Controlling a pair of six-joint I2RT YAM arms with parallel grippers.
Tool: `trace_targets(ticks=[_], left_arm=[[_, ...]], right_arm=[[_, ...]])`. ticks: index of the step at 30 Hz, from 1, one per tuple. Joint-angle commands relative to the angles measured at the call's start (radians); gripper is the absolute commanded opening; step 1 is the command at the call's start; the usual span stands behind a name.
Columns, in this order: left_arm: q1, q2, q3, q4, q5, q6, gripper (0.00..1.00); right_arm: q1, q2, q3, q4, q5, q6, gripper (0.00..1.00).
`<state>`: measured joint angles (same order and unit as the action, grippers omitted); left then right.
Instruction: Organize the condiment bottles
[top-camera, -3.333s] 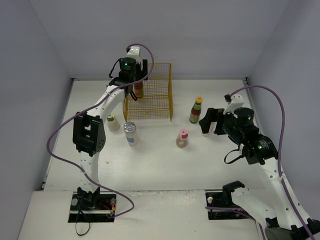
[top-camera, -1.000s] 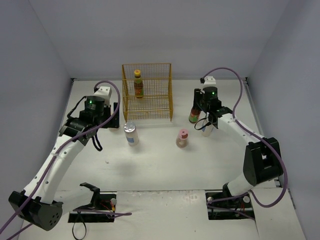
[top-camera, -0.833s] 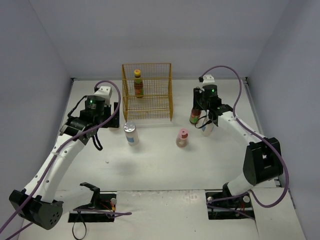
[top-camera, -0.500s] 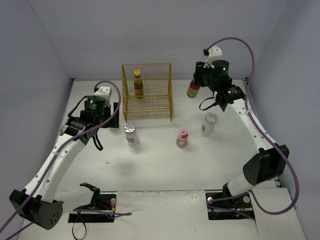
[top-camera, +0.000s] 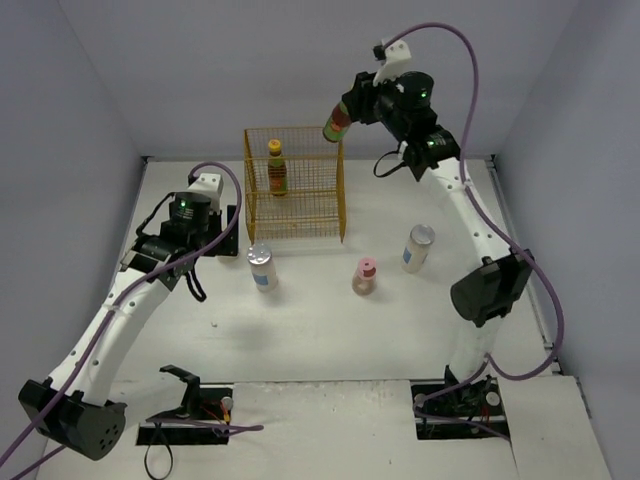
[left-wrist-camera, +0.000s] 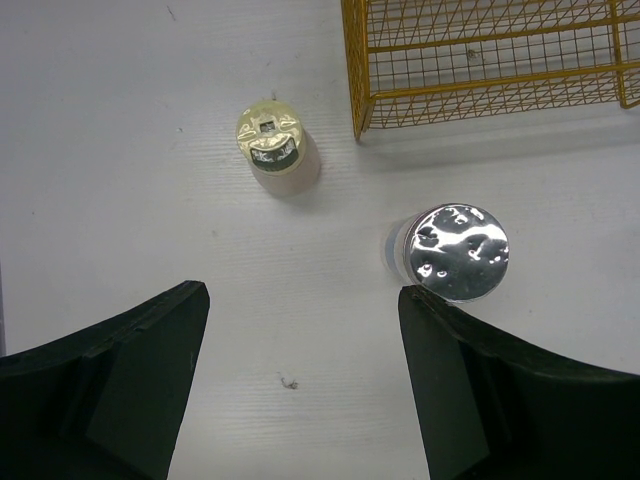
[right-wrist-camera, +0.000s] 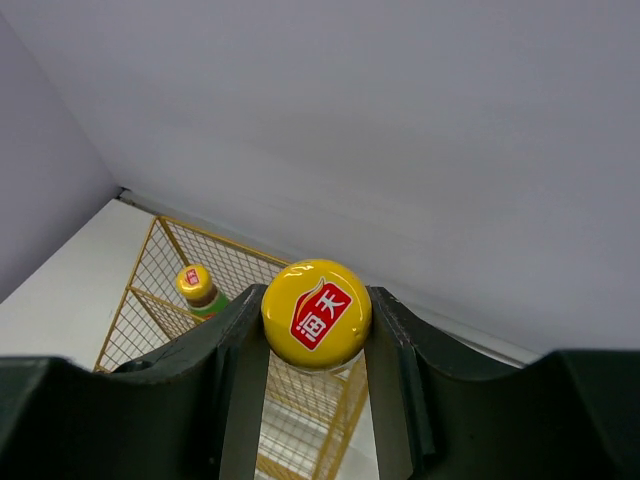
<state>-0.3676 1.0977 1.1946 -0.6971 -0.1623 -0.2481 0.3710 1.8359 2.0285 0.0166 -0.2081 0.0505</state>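
Because your right gripper (top-camera: 348, 110) is clenched on the dark yellow-capped bottle (right-wrist-camera: 316, 313), fingers flanking it near the cap, the bottle hangs tilted in the air. It is high over the right top edge of the yellow wire rack (top-camera: 300, 215) and clear of the wire. That height, I judge, is there to clear the wall before you lower the bottle inside.

Its twin (top-camera: 276, 168) stands upright inside the rack toward the left, so the free space beside it looks like the natural slot for keeping like with like.

On the table, one silver-lidded jar (top-camera: 418, 248) and the pink-capped bottle (top-camera: 365, 277) stand right of the rack. Your left gripper (left-wrist-camera: 300, 310) hovers empty, jaws spread, above the other silver-lidded jar (left-wrist-camera: 455, 252) and the yellow-green-capped bottle (left-wrist-camera: 272, 140). Both stand just in front of the rack's corner, so the left gripper seems lined up for a pick there.
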Motion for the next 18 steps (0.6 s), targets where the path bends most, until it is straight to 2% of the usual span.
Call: trace_targets(ticks=[1,10,18], left_arm=[[-0.008,-0.035,0.003,0.047,-0.011,-0.032,0.77],[-0.024,-0.088,-0.029,0.002,-0.002,-0.086,0.77],[-0.022,-0.118,-0.066,-0.03,-0.046,-0.117,0.77]], right_arm=[[0.043,0.049,0.168,0.224,-0.031,0.011,0.0],[0.077,0.218,0.277,0.295,0.006,0.009,0.0],[0.083,0.24,0.168,0.33,0.029,-0.009,0.0]])
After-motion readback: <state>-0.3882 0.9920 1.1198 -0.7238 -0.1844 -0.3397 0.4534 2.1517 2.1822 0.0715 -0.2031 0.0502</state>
